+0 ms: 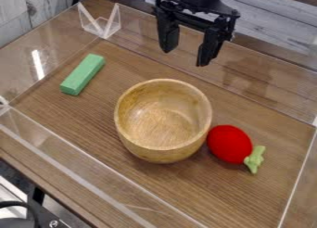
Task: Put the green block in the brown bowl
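Observation:
The green block (83, 73), a flat light-green bar, lies on the wooden table at the left, slanting from upper right to lower left. Right of it and nearer the middle stands the brown bowl (164, 119), round, wooden and empty. My gripper (186, 46) hangs above the table at the top centre, pointing down, its two black fingers spread apart with nothing between them. It is well to the right of the block and behind the bowl, touching neither.
A red strawberry-like toy (231, 145) with a green stem rests just right of the bowl. Clear acrylic walls (99, 21) fence the table surface, with a folded clear piece at the back left.

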`<state>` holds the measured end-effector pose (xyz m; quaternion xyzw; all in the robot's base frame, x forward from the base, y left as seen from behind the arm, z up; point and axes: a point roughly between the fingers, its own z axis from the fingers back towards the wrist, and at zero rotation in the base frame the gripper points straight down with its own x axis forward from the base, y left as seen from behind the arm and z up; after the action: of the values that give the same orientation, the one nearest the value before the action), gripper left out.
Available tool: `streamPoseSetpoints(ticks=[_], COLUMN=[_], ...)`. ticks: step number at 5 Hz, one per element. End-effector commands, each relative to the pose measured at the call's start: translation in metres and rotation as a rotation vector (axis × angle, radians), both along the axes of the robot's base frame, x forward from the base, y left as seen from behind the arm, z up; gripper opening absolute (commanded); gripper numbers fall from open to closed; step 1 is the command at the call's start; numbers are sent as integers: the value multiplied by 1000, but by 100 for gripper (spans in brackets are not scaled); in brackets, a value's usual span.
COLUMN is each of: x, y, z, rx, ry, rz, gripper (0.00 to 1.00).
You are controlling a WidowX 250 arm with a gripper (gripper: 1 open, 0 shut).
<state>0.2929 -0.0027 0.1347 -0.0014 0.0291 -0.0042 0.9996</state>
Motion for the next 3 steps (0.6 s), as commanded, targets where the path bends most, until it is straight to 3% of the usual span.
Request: streamPoseSetpoints(ticks=[1, 3], x=[-1, -29], y=[4, 89], z=[-9, -34], rx=[0, 18], ry=[33, 0], rz=[-33, -1], gripper=[100, 100])
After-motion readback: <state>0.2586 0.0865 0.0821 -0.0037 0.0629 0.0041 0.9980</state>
